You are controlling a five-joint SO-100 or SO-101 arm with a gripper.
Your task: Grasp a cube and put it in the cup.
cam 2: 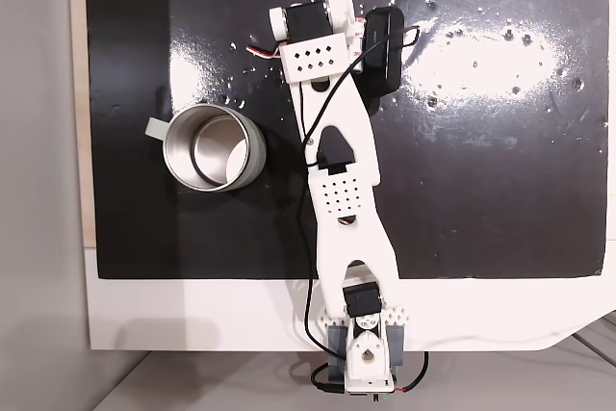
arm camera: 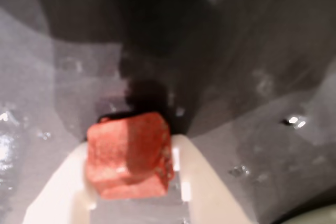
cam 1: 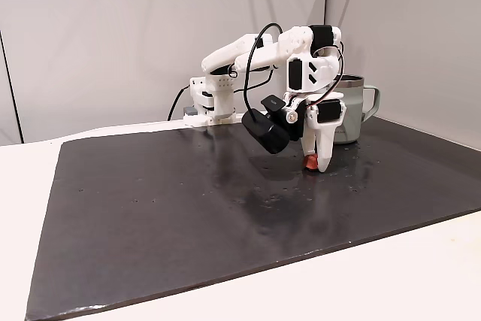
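The cube point(arm camera: 129, 155) looked grainy and matt between smooth white plastic pincer point(arm camera: 134, 184) fingers. Beneath the pincer lay a glossy black mat point(cam 1: 188, 208). Beside it, the cup point(cam 2: 207, 149) showed brushed steel inside.

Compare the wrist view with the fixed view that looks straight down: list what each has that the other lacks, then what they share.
Wrist view alone: the red-orange cube sitting between the white fingers of the tool, low over the dark glossy mat.

Top-down fixed view alone: the cup standing upright with its steel inside bare, apart from the arm and to its left there, and the arm's base on the white table edge.

Shared: the black mat with its bright glare.
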